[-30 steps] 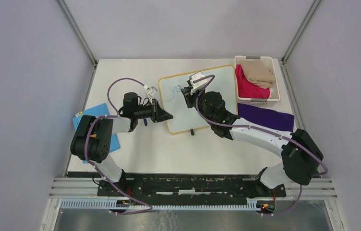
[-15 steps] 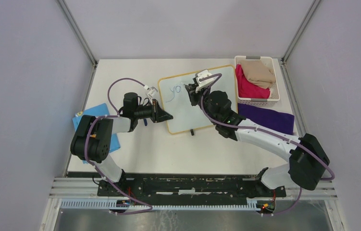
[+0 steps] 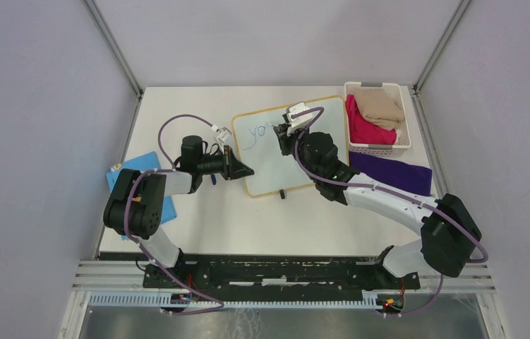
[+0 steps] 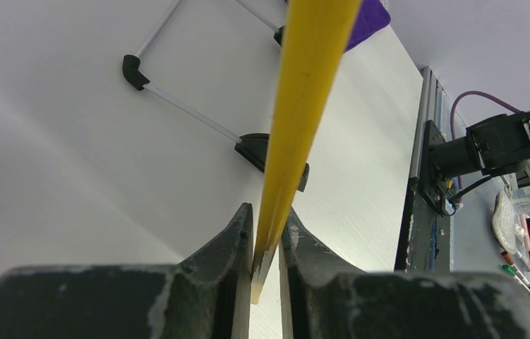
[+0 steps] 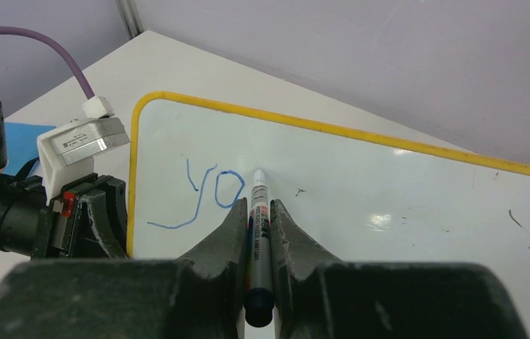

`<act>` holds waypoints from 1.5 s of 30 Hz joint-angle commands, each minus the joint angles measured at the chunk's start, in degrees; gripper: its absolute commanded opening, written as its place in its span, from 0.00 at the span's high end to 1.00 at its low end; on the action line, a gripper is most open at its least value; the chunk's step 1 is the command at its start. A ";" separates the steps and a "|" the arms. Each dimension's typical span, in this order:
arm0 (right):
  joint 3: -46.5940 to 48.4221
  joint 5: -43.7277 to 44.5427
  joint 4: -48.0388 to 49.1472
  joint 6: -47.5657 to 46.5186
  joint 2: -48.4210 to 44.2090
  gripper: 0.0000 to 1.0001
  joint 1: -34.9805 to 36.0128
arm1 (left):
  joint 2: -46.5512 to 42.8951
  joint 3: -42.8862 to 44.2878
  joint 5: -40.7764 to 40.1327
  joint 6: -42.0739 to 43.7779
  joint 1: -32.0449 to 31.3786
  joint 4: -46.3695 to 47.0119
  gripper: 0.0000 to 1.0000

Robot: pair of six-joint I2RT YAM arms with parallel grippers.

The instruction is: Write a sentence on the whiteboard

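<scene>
I'm early in the writing: only "yo" of the sentence (image 5: 217, 192) shows, blue, in the far-left corner of the whiteboard (image 3: 269, 166), mid-counter (image 3: 205, 226). My left fingers (image 4: 230, 247) pinch its yellow left edge. My right fingers (image 5: 230, 240) clamp the marker (image 5: 260, 240), tip just right of the "o". Next, I judge, comes the "u", needing light, even contact.

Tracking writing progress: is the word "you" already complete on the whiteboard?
No, the blue writing on the whiteboard reads only "yo", with the marker tip just right of the "o".
</scene>
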 commanded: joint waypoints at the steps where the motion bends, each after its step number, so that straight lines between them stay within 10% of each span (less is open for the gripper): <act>1: -0.09 0.81 1.80 0.10 0.46 1.00 -0.29 | -0.77 0.97 -3.47 3.54 0.01 -1.93 0.98; 45: -0.90 2.94 0.98 -0.21 -1.43 1.00 -3.10 | -0.72 1.52 -3.97 5.72 -1.03 -4.98 0.98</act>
